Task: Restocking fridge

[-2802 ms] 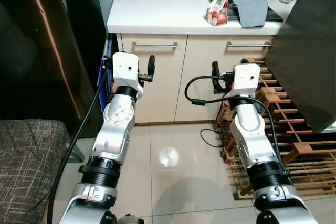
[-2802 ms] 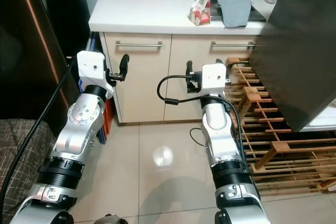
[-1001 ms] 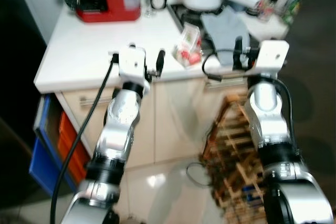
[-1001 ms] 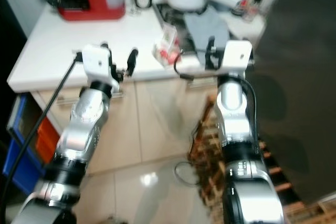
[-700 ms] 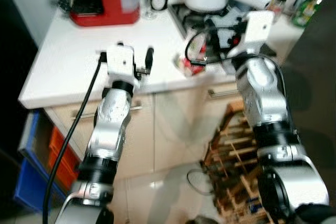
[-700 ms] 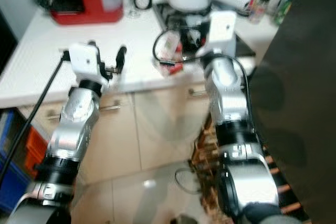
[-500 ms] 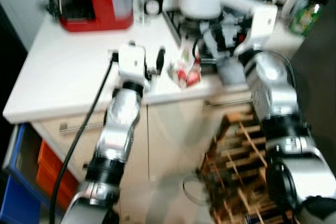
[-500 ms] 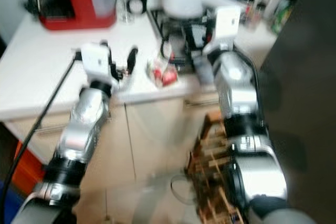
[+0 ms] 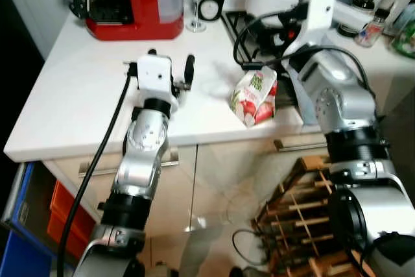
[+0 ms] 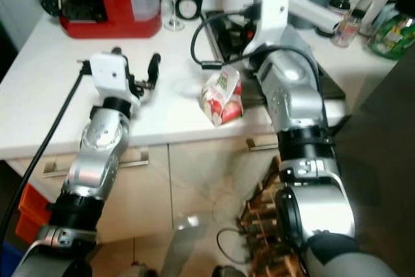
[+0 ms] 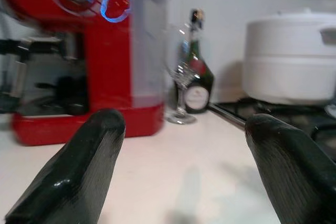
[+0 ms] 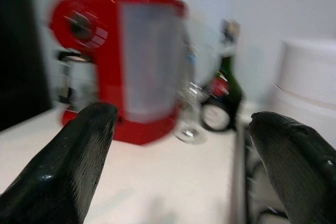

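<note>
Evidently the reach is on: both the left gripper and right gripper, fingers apart and empty, hover over the counter, and next the right must drop to the carton

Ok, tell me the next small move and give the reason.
Probably lower the right tool onto the carton and close on it: the carton lies tipped near the counter edge, the tool's fingers are open and empty, and it hovers just behind.

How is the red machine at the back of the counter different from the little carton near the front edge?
The red coffee machine is much bigger than the carton. The machine is solid red with a clear tank and stands at the back; the carton is white with green and red print and sits tilted near the front edge. Both rest on the white counter.
</note>
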{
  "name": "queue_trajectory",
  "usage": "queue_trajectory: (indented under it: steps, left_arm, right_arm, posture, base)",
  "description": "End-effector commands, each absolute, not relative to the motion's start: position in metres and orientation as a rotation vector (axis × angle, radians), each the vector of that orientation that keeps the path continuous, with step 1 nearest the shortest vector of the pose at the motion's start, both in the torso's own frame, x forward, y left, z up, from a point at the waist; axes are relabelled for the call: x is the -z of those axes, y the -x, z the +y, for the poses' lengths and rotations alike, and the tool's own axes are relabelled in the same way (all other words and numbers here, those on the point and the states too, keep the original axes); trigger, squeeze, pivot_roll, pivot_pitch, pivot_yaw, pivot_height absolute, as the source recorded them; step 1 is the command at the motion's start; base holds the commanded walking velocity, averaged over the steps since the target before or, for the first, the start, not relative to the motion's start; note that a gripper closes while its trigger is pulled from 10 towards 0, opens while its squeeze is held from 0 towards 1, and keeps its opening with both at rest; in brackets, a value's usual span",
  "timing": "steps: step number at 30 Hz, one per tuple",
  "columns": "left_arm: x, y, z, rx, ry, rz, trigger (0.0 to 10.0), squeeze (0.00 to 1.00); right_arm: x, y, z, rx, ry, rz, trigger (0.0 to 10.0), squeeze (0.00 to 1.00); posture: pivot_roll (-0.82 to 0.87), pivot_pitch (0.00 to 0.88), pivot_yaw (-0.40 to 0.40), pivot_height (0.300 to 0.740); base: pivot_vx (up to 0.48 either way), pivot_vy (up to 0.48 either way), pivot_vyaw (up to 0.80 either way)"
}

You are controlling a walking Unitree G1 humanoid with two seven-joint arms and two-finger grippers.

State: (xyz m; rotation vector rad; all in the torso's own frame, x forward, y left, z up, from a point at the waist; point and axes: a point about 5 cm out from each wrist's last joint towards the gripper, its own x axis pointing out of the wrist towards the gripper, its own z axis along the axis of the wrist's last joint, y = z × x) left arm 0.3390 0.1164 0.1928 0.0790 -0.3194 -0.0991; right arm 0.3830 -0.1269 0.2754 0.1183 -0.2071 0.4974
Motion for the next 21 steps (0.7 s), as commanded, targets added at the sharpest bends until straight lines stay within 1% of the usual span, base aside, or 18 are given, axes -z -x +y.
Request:
queue_trajectory:
  steps: [1, 4, 7, 10, 16, 21]
  left_arm:
    - [-0.196, -0.337, 0.118, 0.093, -0.079, -0.332, 10.0, 0.0]
    - [-0.194, -0.337, 0.118, 0.096, -0.079, -0.324, 10.0, 0.0]
    - [-0.193, -0.337, 0.116, 0.103, -0.078, -0.32, 10.0, 0.0]
    - [-0.192, -0.338, 0.112, 0.119, -0.078, -0.315, 10.0, 0.0]
    - [-0.194, -0.34, 0.111, 0.119, -0.076, -0.318, 10.0, 0.0]
    - [-0.194, -0.34, 0.112, 0.113, -0.076, -0.318, 10.0, 0.0]
  right_arm:
    - [-0.28, -0.38, -0.13, -0.5, -0.124, -0.209, 10.0, 0.0]
    - [-0.287, -0.371, -0.141, -0.494, -0.113, -0.209, 10.0, 0.0]
    - [-0.289, -0.368, -0.145, -0.496, -0.111, -0.204, 10.0, 0.0]
    - [-0.276, -0.371, -0.15, -0.487, -0.088, -0.13, 10.0, 0.0]
    - [-0.249, -0.378, -0.148, -0.5, -0.085, -0.028, 10.0, 0.0]
    - [-0.244, -0.379, -0.142, -0.531, -0.113, 0.006, 10.0, 0.0]
  posture:
    - [0.03, 0.0, -0.04, 0.74]
    - [0.02, 0.0, -0.038, 0.74]
    - [0.01, 0.0, -0.034, 0.74]
    - [0.0, 0.0, -0.028, 0.74]
    - [0.0, 0.0, -0.032, 0.74]
    - [0.01, 0.0, -0.037, 0.74]
  base:
    - [0.0, 0.0, 0.0]
    - [0.0, 0.0, 0.0]
    - [0.0, 0.0, 0.0]
    - [0.0, 0.0, 0.0]
    - [0.0, 0.0, 0.0]
    - [0.0, 0.0, 0.0]
